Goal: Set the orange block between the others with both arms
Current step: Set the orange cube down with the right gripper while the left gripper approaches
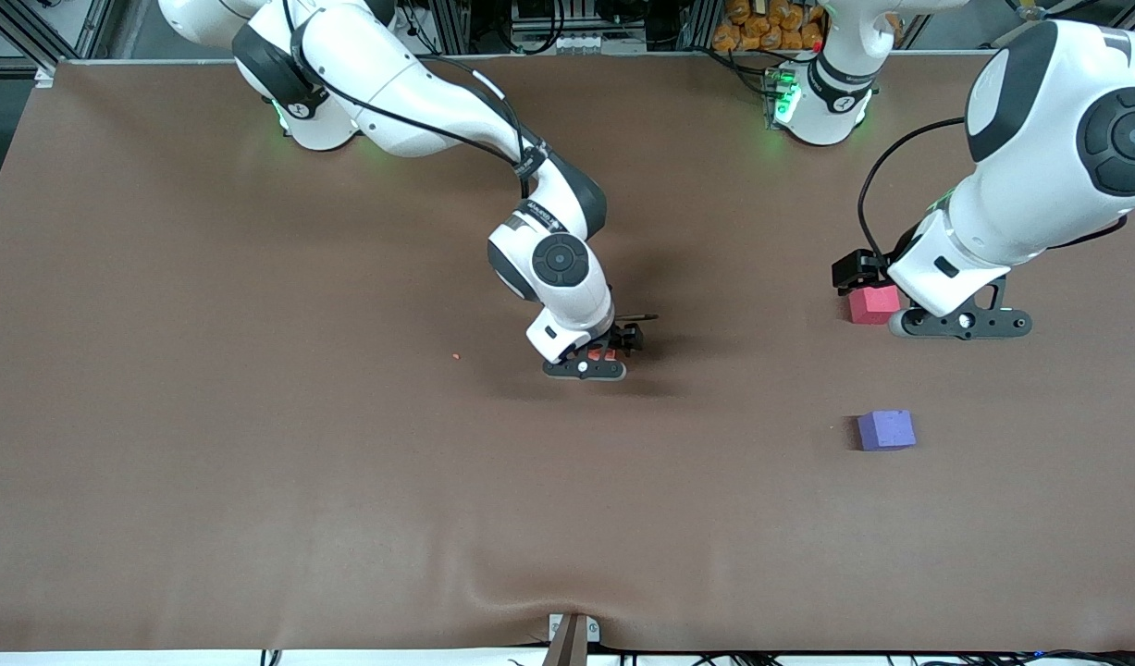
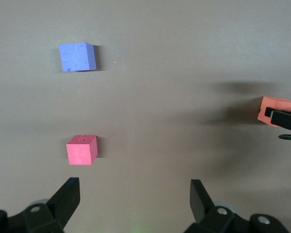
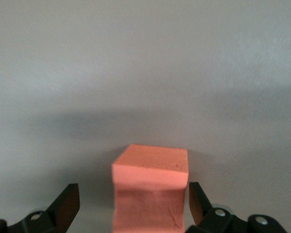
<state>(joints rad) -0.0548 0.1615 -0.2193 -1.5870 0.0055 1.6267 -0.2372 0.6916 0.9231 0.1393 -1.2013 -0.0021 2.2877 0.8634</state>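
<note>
The orange block rests on the brown table near its middle, between the fingers of my right gripper. In the right wrist view the block stands between the spread jaws of that gripper, with a clear gap on one side. The pinkish-red cube lies toward the left arm's end. The purple cube lies nearer the front camera. My left gripper hangs open beside the pinkish-red cube. The left gripper holds nothing. The purple cube and the orange block show too.
A tiny orange crumb lies on the cloth toward the right arm's end. A metal clamp sits at the table's front edge. Orange objects are piled past the back edge near the left arm's base.
</note>
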